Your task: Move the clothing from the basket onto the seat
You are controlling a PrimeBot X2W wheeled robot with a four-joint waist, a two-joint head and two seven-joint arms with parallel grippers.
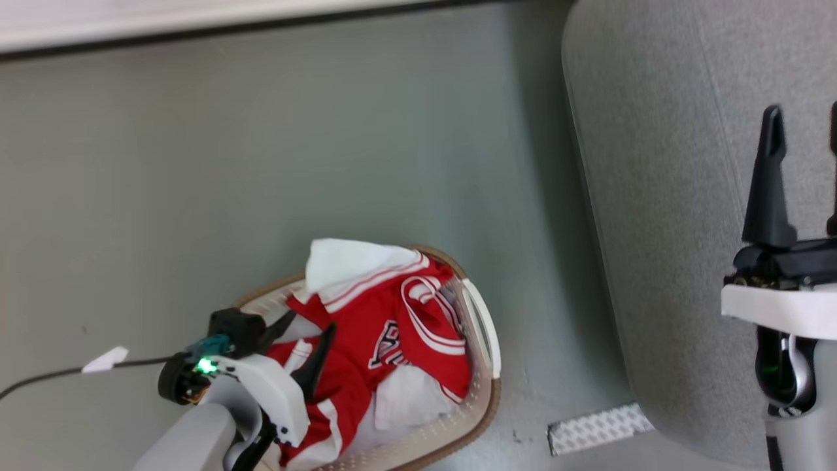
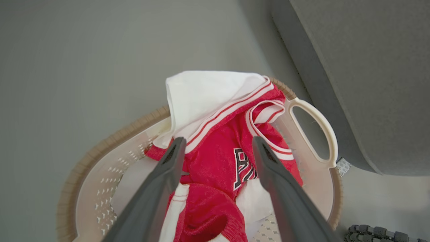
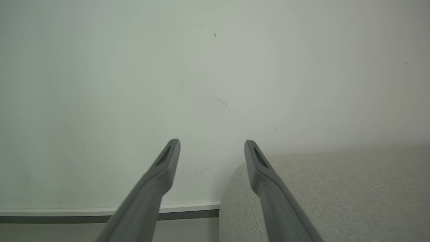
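Observation:
The basket (image 1: 485, 366), white with a tan rim, stands on the floor and holds the clothing (image 1: 386, 314): red garments with white stripes, one with dark lettering, and a white piece draped over the far rim. My left gripper (image 1: 312, 320) is open over the basket's left part, fingers pointing down at the red fabric. In the left wrist view its fingers (image 2: 218, 139) straddle the red clothing (image 2: 215, 161) inside the basket (image 2: 111, 158), gripping nothing. My right gripper (image 1: 804, 111) is open and empty above the grey seat (image 1: 667, 163). In the right wrist view it (image 3: 211, 142) points past the seat's edge (image 3: 336, 188) at the wall.
The seat stands just right of the basket, with a narrow strip of grey floor between them. A patterned white strip (image 1: 598, 428) lies at the seat's foot. A dark cable (image 1: 65, 373) with a white tag (image 1: 104, 358) runs from the left to my left gripper. The wall's baseboard (image 1: 196, 26) runs along the back.

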